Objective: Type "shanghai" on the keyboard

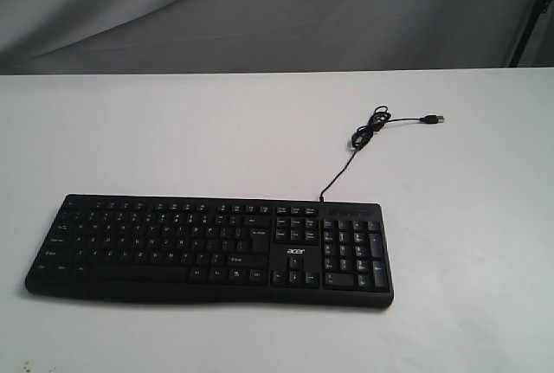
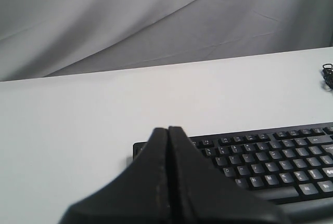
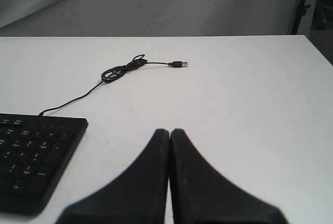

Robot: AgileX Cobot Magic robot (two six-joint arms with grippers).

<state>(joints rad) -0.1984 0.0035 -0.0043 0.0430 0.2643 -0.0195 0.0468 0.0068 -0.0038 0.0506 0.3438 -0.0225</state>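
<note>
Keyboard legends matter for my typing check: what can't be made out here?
Legends on the keyboard: too small and blurred to read, exterior view.
Left wrist view: the shut left claw hides part of the keyboard; the frame edge cuts off more.
Right wrist view: the frame edge leaves only the number-pad end.
Exterior view: neither claw appears.

The left gripper (image 2: pixel 168 129) hides part of the keyboard (image 2: pixel 270 161). Both wrist views cut it off. Its key letters are too small to read.
</note>
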